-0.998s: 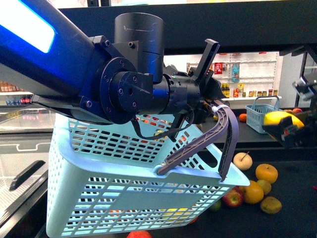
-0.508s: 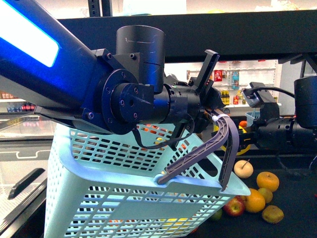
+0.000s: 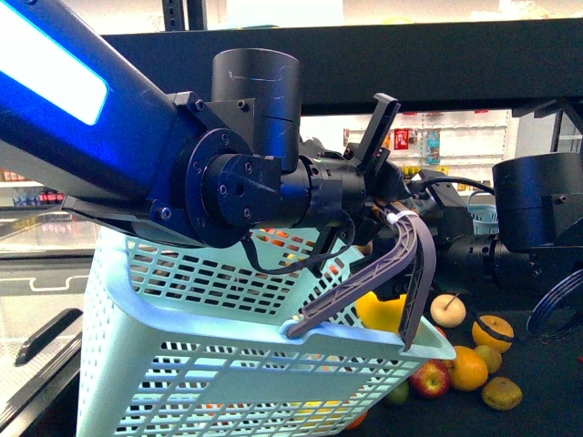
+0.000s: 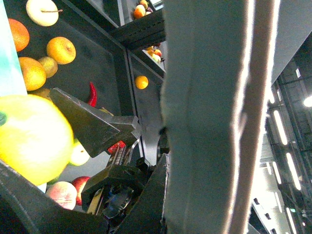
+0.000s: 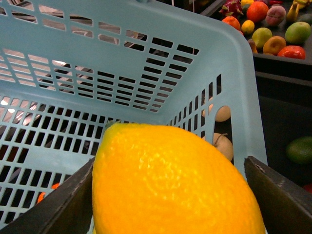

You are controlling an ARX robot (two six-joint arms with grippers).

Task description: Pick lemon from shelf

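- A large yellow oval lemon (image 5: 170, 175) sat clamped between the right gripper's (image 5: 165, 202) dark fingers, off the shelf and over the open top of the pale-blue slotted plastic basket (image 5: 234, 53).
- The left gripper (image 3: 383, 182) held that basket up by its grey handle (image 3: 414, 264); how wide its fingers stood could not be told.
- The step looked like the drop-off: next, lower the lemon inside the basket, then release.

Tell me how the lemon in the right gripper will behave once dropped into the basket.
The lemon looks firm: its pebbled rind shows no denting in the right gripper. Its oval, pointed shape would probably make it roll unevenly. The basket walls should likely contain it.
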